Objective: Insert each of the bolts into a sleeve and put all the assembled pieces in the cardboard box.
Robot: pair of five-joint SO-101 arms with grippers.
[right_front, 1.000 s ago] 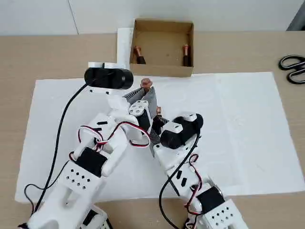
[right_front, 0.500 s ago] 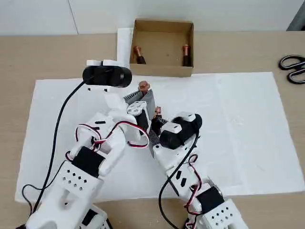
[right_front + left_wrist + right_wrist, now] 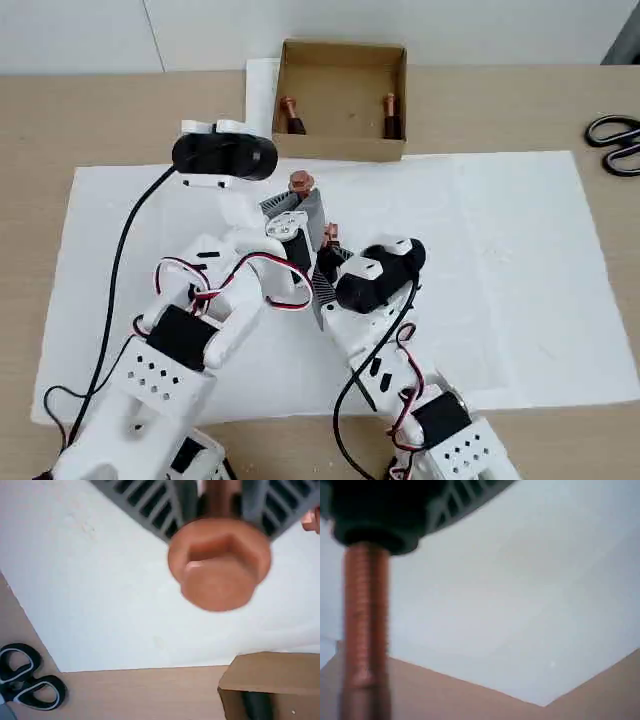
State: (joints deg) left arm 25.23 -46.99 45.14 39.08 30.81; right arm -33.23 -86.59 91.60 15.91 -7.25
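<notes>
My left gripper [image 3: 296,197] is shut on a copper bolt [image 3: 300,181], gripping the shaft with the hex head [image 3: 220,565] sticking out past the grey fingers [image 3: 140,495]. It hangs over the white sheet just in front of the cardboard box [image 3: 340,148]. My right gripper [image 3: 328,246] is close beside it, shut on a black sleeve [image 3: 375,520]. A copper threaded shaft [image 3: 365,625] sticks out of that sleeve, and its tip [image 3: 330,232] shows between the two arms. Two assembled pieces [image 3: 291,114] [image 3: 391,113] lie in the box.
A white paper sheet [image 3: 500,250] covers the middle of the wooden table. Black scissors [image 3: 615,140] lie at the far right edge, also seen as scissors [image 3: 30,680] from the left wrist. The box corner [image 3: 270,677] is close to the left gripper.
My left arm has shifted slightly to the left with the bolt in its grip. The right arm has hardly moved.
</notes>
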